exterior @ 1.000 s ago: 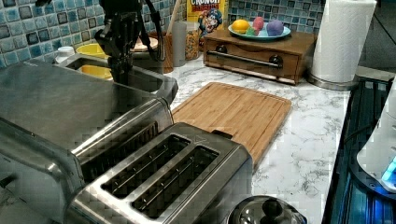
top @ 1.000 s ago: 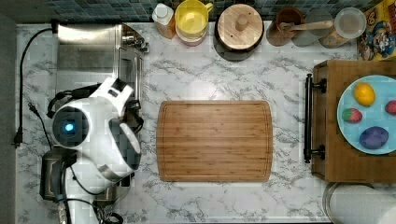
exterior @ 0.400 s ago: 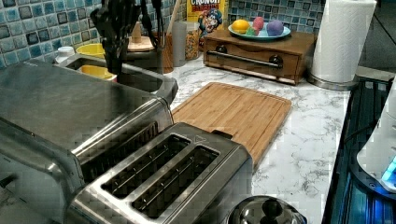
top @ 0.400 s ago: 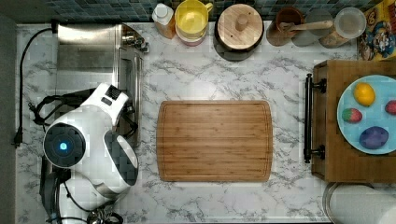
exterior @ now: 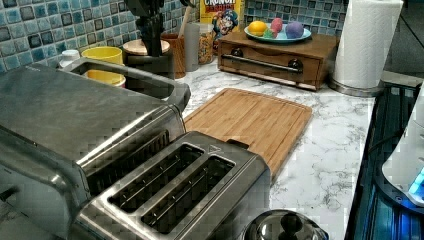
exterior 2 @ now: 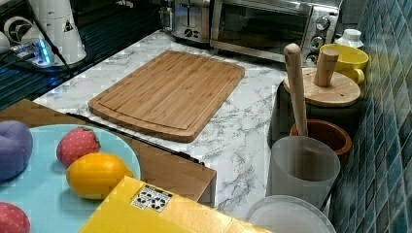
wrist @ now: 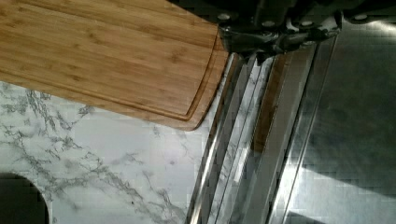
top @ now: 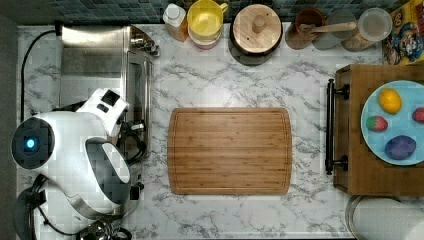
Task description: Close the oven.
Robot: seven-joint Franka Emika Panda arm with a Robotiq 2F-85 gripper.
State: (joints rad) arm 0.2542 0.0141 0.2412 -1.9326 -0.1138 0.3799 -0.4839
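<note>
above the oven (top: 95, 60) door, the gripper (wrist: 280, 39) hangs by the handle (wrist: 224, 154).
at the top view's left, the oven stands beside the board (top: 230, 150); its door looks upright, likely already shut, which would explain the arm's raised pose. the fingers are closed, not spread.

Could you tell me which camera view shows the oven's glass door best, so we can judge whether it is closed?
The right view: it faces the oven head-on, showing the glass door upright, apparently shut, beside its knobs. The top view shows the oven's roof and the door's upper edge. The left view shows the steel top from behind. The wrist view shows the door's metal edges close up.
</note>
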